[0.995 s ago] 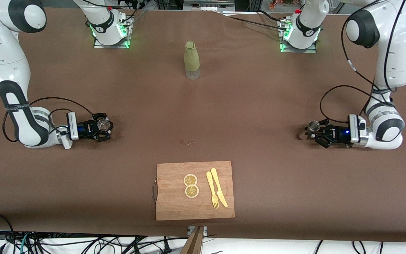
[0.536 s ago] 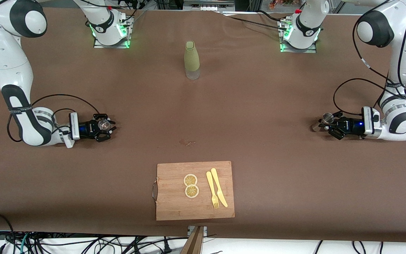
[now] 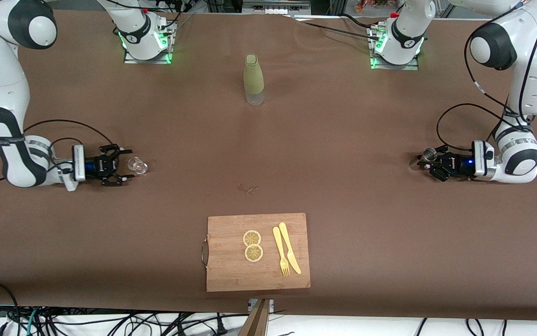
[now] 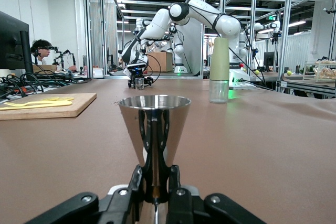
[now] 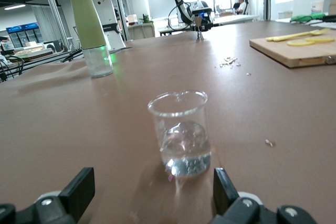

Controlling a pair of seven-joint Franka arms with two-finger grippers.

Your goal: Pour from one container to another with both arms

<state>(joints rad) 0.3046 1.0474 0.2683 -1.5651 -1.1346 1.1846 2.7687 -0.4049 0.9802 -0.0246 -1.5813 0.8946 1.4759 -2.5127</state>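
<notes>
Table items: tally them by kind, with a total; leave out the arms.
Bottle: 1
Glass beaker: 1
Metal measuring cup: 1
Cutting board: 1
Lemon slices: 2
Fork: 1
Knife: 1
Total: 8

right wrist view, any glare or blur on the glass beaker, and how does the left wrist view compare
Right wrist view: the glass beaker is sharp, with bright glints low in its bowl; the right gripper fingers are soft at the frame edge, open and apart from it. Left wrist view: the metal jigger carries streaky reflections, and the bottle is slightly soft.
</notes>
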